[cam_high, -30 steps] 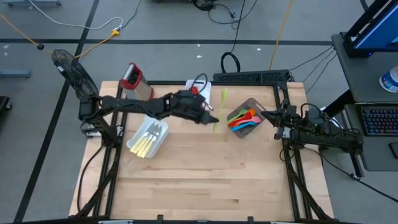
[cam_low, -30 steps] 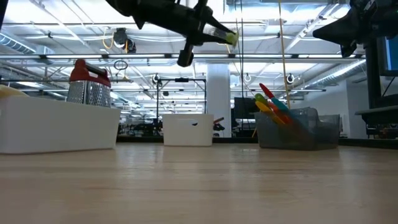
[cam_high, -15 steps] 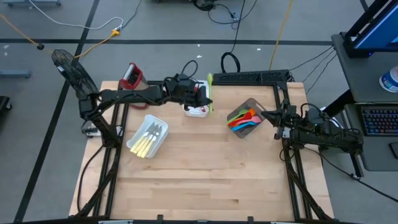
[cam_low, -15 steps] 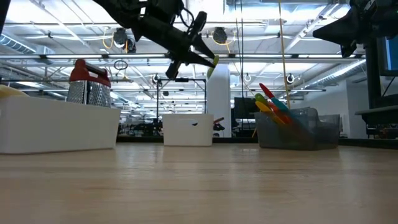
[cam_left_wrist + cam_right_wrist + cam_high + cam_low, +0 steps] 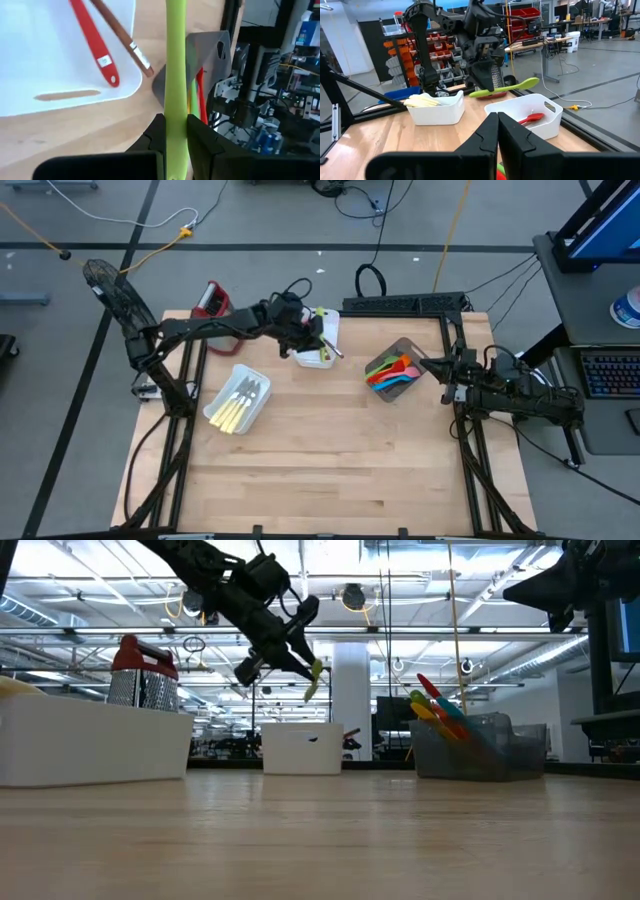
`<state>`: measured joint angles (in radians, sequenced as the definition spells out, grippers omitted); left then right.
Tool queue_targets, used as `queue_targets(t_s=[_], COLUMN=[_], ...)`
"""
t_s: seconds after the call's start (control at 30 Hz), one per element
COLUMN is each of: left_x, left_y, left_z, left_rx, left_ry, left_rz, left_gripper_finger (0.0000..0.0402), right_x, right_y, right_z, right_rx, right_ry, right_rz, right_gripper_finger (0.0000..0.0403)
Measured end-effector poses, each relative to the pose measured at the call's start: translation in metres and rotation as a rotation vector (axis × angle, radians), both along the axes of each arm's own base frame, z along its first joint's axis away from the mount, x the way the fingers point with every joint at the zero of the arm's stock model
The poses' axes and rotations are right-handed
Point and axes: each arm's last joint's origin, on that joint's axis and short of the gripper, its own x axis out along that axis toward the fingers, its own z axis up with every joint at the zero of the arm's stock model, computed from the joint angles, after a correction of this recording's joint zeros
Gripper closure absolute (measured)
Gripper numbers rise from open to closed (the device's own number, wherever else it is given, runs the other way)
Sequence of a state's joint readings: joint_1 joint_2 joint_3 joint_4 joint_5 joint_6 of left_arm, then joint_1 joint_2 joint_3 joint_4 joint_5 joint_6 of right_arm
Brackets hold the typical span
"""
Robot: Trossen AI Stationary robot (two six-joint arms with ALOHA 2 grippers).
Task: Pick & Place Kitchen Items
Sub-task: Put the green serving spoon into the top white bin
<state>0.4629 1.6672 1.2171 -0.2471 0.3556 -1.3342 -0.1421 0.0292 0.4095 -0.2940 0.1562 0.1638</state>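
Item: green utensil (image 5: 175,75), pinched in left gripper (image 5: 176,131), hovering above white bin (image 5: 322,340). Step: placing. Next: probably lower, release inside. Right gripper (image 5: 497,125) pressed together, idle beside grey bin (image 5: 397,352).

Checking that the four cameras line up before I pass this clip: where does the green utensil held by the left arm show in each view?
High view: green utensil in the left gripper, over the white bin at the table's back.
Low view: green utensil hangs tilted above that bin.
Left wrist view: green utensil runs up the middle between the fingers.
Right wrist view: green utensil lies level above the bin.
Shared landmark: the white bin.
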Motion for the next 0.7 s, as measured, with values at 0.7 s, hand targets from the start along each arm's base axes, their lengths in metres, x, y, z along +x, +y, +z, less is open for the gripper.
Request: queue_targets(t_s=[0.7], left_x=[-0.003], left_y=[0.027], left_z=[-0.025], left_rx=[-0.276], left_ry=[0.035], left_rz=[0.166], left_gripper_finger=[0.0355], right_x=[0.000], right_y=[0.000], right_z=[0.000], right_rx=[0.001], right_ry=[-0.006], right_rz=[0.000], right_gripper_finger=[0.0399])
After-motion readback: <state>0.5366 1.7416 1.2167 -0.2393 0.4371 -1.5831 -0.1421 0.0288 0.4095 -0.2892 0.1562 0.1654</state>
